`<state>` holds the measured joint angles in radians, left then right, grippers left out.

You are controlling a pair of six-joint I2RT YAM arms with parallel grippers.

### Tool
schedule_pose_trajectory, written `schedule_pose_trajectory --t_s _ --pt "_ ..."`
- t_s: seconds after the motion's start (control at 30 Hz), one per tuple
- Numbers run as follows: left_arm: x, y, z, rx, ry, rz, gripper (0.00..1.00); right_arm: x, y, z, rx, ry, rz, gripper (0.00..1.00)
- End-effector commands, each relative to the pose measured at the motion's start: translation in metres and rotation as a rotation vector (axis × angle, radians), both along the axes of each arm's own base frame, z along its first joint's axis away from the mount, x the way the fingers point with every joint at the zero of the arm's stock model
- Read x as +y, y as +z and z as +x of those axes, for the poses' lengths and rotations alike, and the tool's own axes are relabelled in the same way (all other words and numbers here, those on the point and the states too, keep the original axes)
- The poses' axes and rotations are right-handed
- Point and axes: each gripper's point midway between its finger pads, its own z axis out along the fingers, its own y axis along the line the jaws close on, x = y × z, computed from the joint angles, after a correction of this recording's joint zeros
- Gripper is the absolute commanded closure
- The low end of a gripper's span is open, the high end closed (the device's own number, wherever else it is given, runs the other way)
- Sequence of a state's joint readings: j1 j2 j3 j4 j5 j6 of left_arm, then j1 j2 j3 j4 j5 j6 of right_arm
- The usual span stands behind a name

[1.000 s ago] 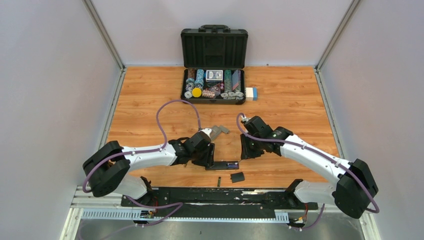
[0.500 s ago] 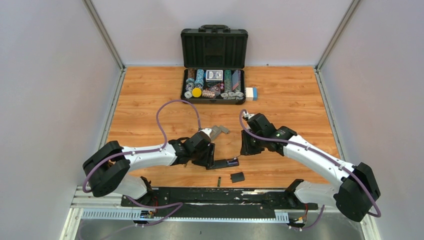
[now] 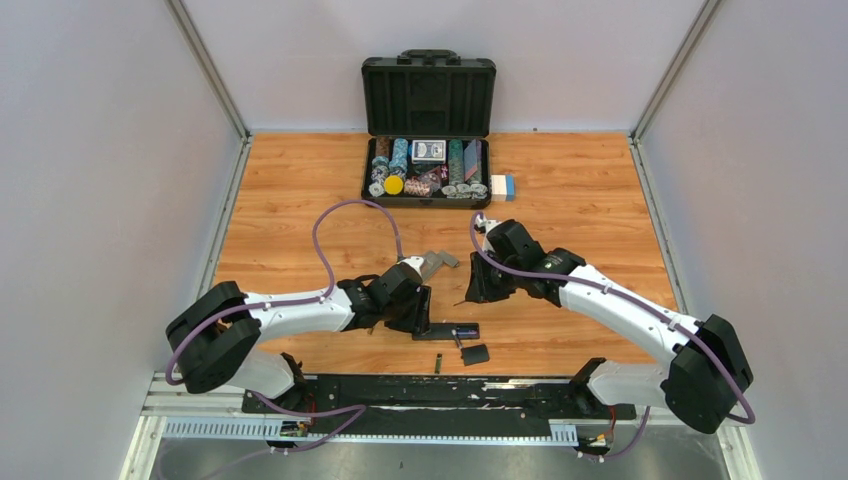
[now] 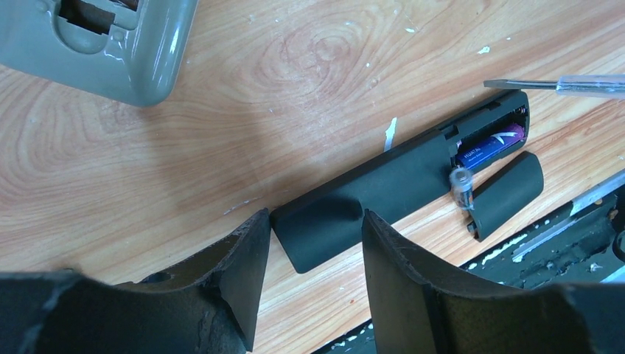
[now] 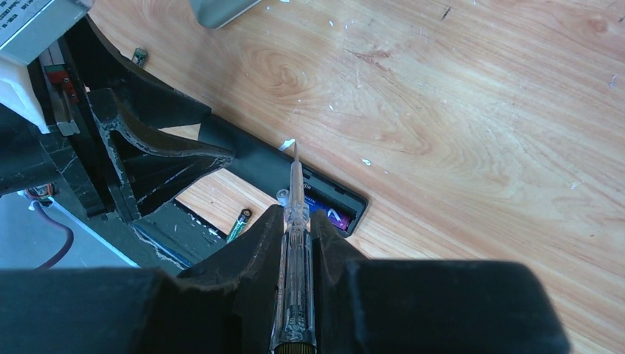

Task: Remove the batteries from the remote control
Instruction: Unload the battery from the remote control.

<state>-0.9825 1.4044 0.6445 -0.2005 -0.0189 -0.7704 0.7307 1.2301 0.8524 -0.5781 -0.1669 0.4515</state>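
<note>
The black remote control (image 4: 368,193) lies back-up near the table's front edge, its battery bay open at the right end. One purple battery (image 4: 490,144) sits in the bay. A second battery (image 4: 461,189) lies outside, between the remote and the flat black cover (image 4: 508,193). A third battery (image 3: 438,362) lies by the front edge. My left gripper (image 4: 314,215) is shut on the remote's left end, a finger against each long side. My right gripper (image 5: 296,212) is shut on a clear-handled screwdriver (image 5: 295,243), whose tip hovers in the air behind the remote.
A grey plastic piece (image 3: 437,262) lies just behind the left gripper. An open black case (image 3: 428,203) of poker chips and cards stands at the back, with a small white-and-blue box (image 3: 503,187) to its right. A black rail (image 3: 520,392) runs along the front edge.
The right gripper and screwdriver have drawn back up and left from the bay. The remote's right end rose, then settled flat. One battery now lies outside next to the cover.
</note>
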Motion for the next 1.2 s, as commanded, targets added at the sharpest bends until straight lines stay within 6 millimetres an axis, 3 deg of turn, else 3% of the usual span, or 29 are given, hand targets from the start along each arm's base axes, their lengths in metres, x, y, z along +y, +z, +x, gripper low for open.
schedule_pose_trajectory --t_s 0.0,0.13,0.3,0.57,0.8,1.17 --pt "0.010 -0.012 -0.007 0.030 0.010 0.053 0.42 0.009 0.019 0.013 -0.053 -0.008 0.042 1.00" --pt "0.010 -0.011 -0.007 0.025 0.010 0.053 0.40 0.009 0.020 0.003 -0.035 0.040 0.048 1.00" --pt "0.008 -0.006 -0.004 0.007 0.007 0.037 0.37 0.010 0.019 -0.023 0.026 0.143 0.090 1.00" --pt "0.008 0.002 0.001 -0.027 0.010 0.026 0.35 -0.008 0.004 -0.053 0.114 0.201 0.039 1.00" --pt "0.006 0.002 0.000 -0.022 -0.001 0.024 0.35 -0.014 -0.008 -0.050 0.128 0.172 -0.012 1.00" --pt "0.002 0.001 -0.002 -0.009 -0.023 0.019 0.34 -0.003 -0.013 -0.040 0.125 0.178 -0.002 1.00"
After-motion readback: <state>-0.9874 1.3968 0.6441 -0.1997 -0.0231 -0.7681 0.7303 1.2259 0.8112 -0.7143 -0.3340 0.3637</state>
